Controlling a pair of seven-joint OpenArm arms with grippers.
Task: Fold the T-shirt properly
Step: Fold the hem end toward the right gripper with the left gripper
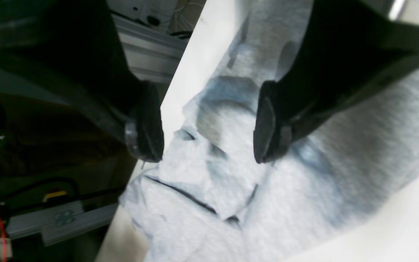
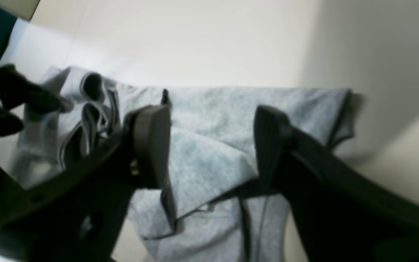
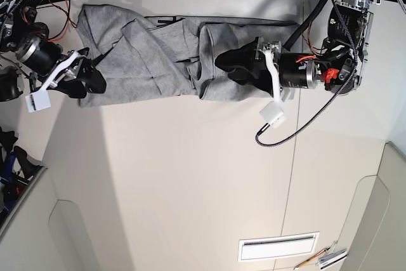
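T-shirt (image 3: 158, 61) bunched in long strip along table (image 3: 190, 176) far edge, long axis running arm to arm. Left gripper (image 1: 209, 127) over one end, right gripper (image 2: 211, 145) over other; both jaws spread, holding nothing.

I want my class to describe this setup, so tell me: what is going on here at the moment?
A two-armed robot is working on a grey T-shirt that lies crumpled in a long band across the far part of a white table. The left gripper hangs open just over bunched fabric near one end. The right gripper is open too, poised over the other end. Neither one has hold of the cloth, and the shirt is wrinkled, not neatly folded yet.
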